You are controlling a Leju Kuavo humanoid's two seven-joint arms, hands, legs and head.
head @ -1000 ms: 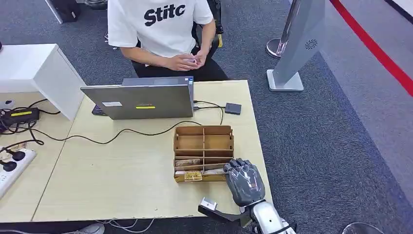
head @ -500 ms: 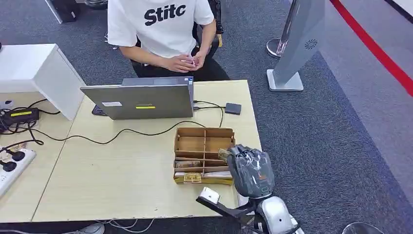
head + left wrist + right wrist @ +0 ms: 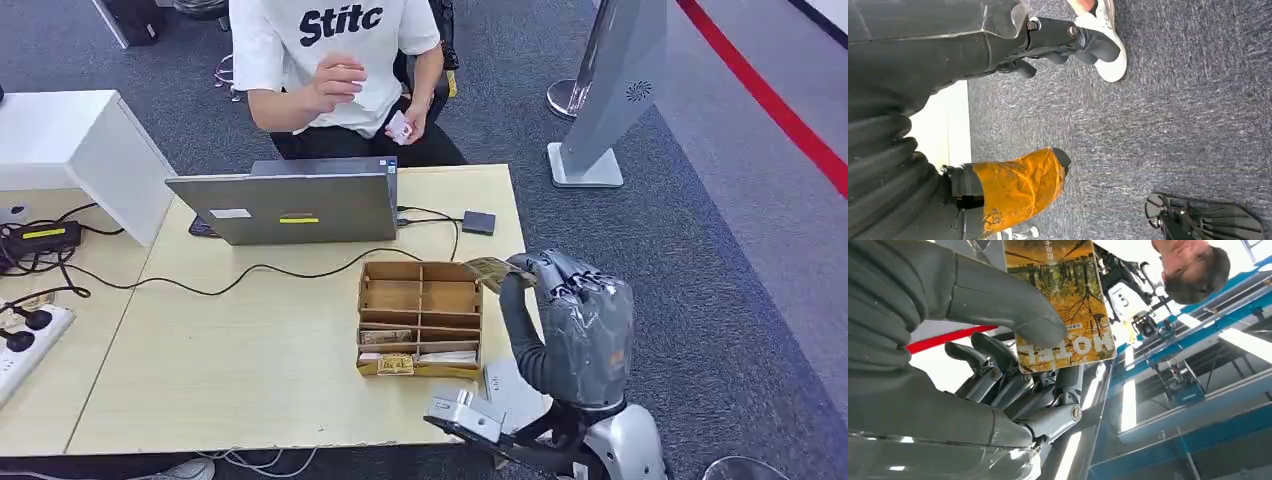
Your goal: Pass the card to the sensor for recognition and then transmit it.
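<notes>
**A:** Grey carpet, light wood desk (image 3: 250, 370). Where's the card?

**B:** Card (image 3: 490, 270) is in the right hand (image 3: 575, 325), raised above the desk's right edge, just beside the cardboard divider box (image 3: 418, 315). Thumb and fingers (image 3: 998, 352) are clamped on it. Right wrist view shows a yellow forest print with "HOTEL" on the card's end edge.

**A:** Orientation?

**B:** Lying roughly flat, long axis pointing away from the hand toward the laptop (image 3: 285, 205), over the box's far right corner.

**A:** Surroundings?

**B:** Small dark square device (image 3: 478, 222) on a cable beyond the box. Seated person (image 3: 335, 60) behind the laptop, one hand raised. More cards sit in the box's near slots.

**A:** Left hand?

**B:** Left hand (image 3: 1013, 187) hangs over the carpet, thumb orange-wrapped; its fingers are open.
</notes>
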